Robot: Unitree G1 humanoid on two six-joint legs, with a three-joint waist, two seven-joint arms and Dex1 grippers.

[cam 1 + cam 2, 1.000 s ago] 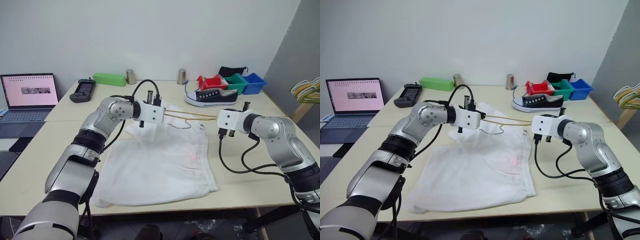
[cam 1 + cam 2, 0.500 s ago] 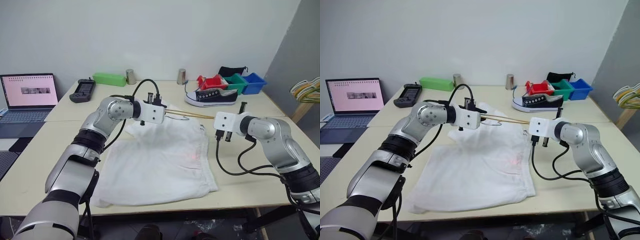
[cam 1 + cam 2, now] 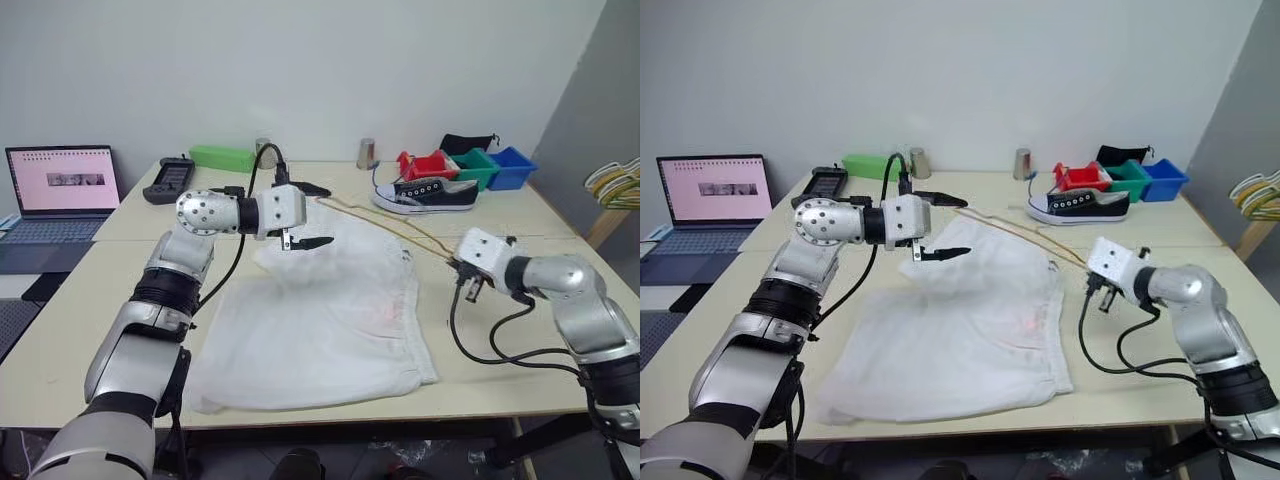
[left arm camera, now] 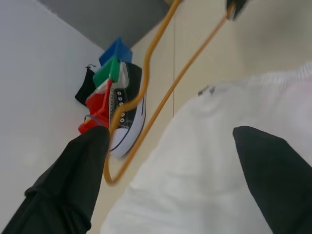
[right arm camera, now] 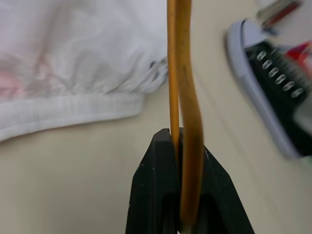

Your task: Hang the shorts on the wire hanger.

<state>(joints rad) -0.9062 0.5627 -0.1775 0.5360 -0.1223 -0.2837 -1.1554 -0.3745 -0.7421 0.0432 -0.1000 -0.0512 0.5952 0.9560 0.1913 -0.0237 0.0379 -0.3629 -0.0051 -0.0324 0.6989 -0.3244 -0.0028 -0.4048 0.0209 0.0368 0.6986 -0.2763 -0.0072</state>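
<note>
The shorts [image 3: 320, 310] lie flat mid-tabletop, running to its near edge. My right gripper [image 3: 462, 268] has dropped toward the right edge, pinching the wire hanger [image 3: 400, 225]. Farther back, my left gripper [image 3: 308, 215] just sprang wide, letting the hanger go; threading remains undone.

A pale beige table [image 3: 520, 340] is seen, and the white shorts [image 3: 320, 320] are spread flat on its near middle. Toward the far edge are set a black sneaker [image 3: 425, 194], coloured bins [image 3: 470, 165] (red, green, blue), two metal cups [image 3: 366, 152], a green box [image 3: 220, 157] and a black controller [image 3: 167, 180].
</note>
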